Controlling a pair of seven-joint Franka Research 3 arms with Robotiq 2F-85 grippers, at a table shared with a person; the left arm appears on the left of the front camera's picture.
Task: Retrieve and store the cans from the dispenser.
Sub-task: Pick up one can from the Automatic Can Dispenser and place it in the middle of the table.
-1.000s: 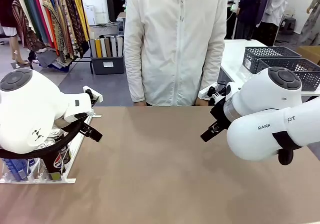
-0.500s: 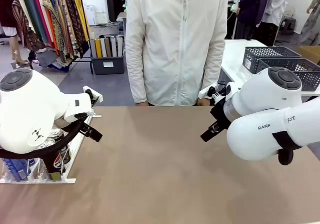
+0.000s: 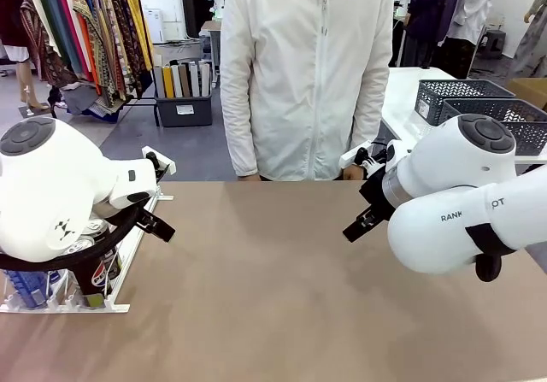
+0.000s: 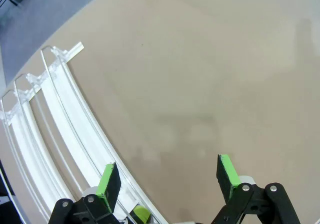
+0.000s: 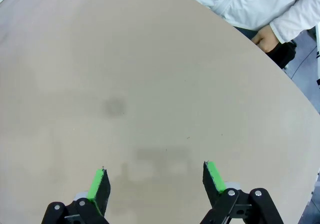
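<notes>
The white wire dispenser lies along the table's left edge, partly hidden under my left arm. It holds blue and dark cans with silver tops. My left gripper hovers just right of the rack, open and empty. In the left wrist view the left gripper hangs over bare tabletop, with the dispenser rails curving past its left finger. My right gripper is at the table's right, well away from the rack. In the right wrist view the right gripper is open over bare table.
A person in a white jacket stands at the far edge, one hand resting at the rim. Dark grey mesh baskets sit on a white table at the back right. The brown tabletop between the arms is free.
The person has shifted slightly to the right. Both arms and grippers are still.
</notes>
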